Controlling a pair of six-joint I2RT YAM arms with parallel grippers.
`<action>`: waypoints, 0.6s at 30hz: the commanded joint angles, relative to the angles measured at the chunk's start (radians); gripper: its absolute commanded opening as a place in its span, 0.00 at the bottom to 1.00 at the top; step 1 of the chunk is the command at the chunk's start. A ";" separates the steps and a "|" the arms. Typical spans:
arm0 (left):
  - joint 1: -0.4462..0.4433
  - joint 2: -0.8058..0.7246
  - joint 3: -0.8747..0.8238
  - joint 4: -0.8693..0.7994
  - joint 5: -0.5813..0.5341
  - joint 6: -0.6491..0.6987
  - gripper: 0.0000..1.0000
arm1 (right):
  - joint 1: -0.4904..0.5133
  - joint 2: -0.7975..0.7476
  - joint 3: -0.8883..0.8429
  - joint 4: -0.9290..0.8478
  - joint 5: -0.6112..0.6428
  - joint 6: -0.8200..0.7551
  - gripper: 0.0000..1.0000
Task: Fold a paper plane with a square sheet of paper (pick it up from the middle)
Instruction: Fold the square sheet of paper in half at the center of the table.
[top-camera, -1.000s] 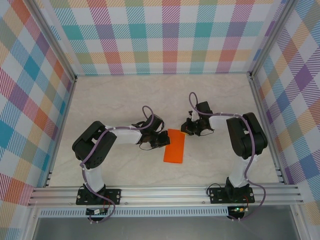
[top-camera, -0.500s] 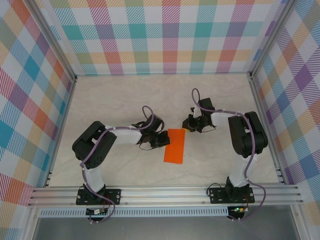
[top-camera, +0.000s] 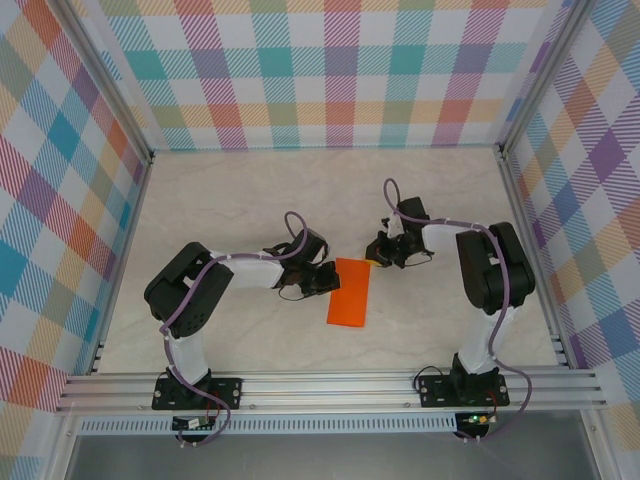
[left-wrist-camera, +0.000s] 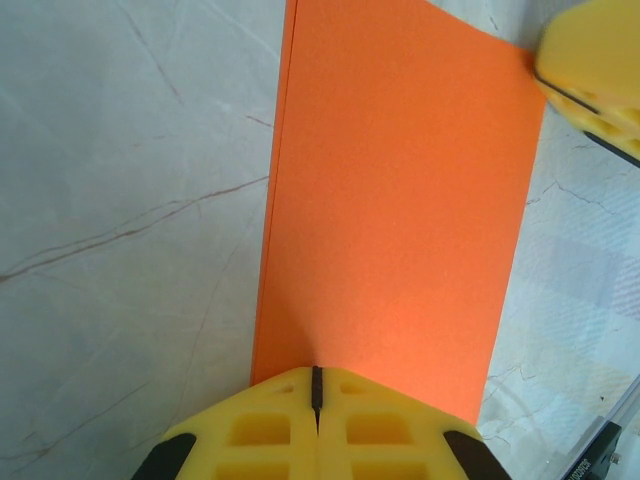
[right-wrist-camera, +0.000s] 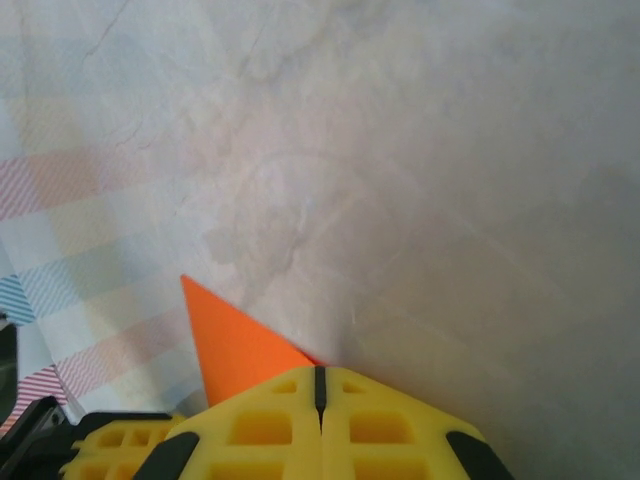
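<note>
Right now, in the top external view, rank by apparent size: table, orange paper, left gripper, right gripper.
1. table, by far the largest.
2. orange paper, a folded rectangle.
Also 2. left gripper and right gripper: both look about as large as the paper and about alike, so I won't rank one over the other.

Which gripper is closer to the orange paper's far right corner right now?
Right. The right gripper, shut, sits at that corner of the paper. The left gripper, also shut, is at the paper's left long edge, across the sheet from that corner.
</note>
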 joint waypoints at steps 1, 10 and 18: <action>-0.009 0.023 -0.046 -0.123 -0.081 0.016 0.00 | 0.003 -0.092 0.015 -0.027 -0.039 -0.019 0.00; -0.009 0.025 -0.046 -0.115 -0.077 0.011 0.00 | 0.003 -0.014 -0.042 0.045 -0.074 0.007 0.00; -0.010 0.026 -0.046 -0.112 -0.067 0.017 0.00 | 0.002 0.071 -0.031 0.014 -0.009 -0.036 0.00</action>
